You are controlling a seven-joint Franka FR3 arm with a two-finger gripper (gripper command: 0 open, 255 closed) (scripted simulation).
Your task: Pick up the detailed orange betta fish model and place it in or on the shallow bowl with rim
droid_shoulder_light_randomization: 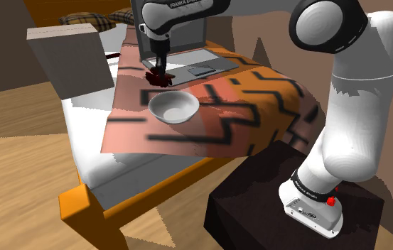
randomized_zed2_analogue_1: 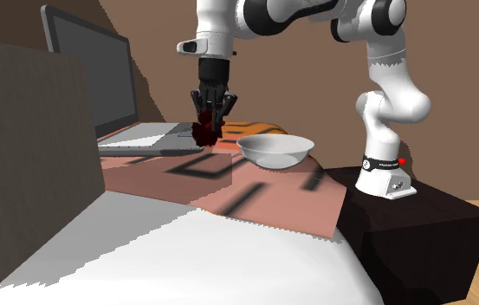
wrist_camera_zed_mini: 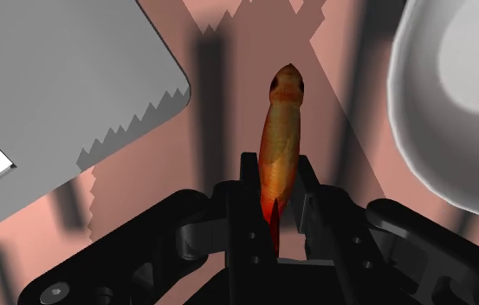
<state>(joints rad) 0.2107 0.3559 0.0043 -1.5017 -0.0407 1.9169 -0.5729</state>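
Note:
The orange betta fish model [wrist_camera_zed_mini: 282, 130] is clasped between my black fingers, head pointing away from the hand. It looks dark red in the shoulder view [droid_shoulder_light_randomization: 158, 75] and in the second exterior view [randomized_zed2_analogue_1: 203, 131]. My gripper [wrist_camera_zed_mini: 277, 178] [droid_shoulder_light_randomization: 159, 65] [randomized_zed2_analogue_1: 212, 113] is shut on it, pointing down, low over the pink blanket with black zigzags [droid_shoulder_light_randomization: 209, 128]. I cannot tell whether the fish touches the blanket. The shallow white bowl [droid_shoulder_light_randomization: 174, 106] [randomized_zed2_analogue_1: 275, 149] [wrist_camera_zed_mini: 462, 95] stands upright on the blanket, a short way from the gripper toward the stand.
An open grey laptop [droid_shoulder_light_randomization: 198, 65] [randomized_zed2_analogue_1: 90, 74] [wrist_camera_zed_mini: 64, 95] lies just beyond the gripper. A grey box [droid_shoulder_light_randomization: 70, 58] [randomized_zed2_analogue_1: 21, 165] stands on the white mattress [droid_shoulder_light_randomization: 92, 153]. The bed has an orange frame [droid_shoulder_light_randomization: 88, 206]. The dark stand [droid_shoulder_light_randomization: 287, 206] holds the arm's base.

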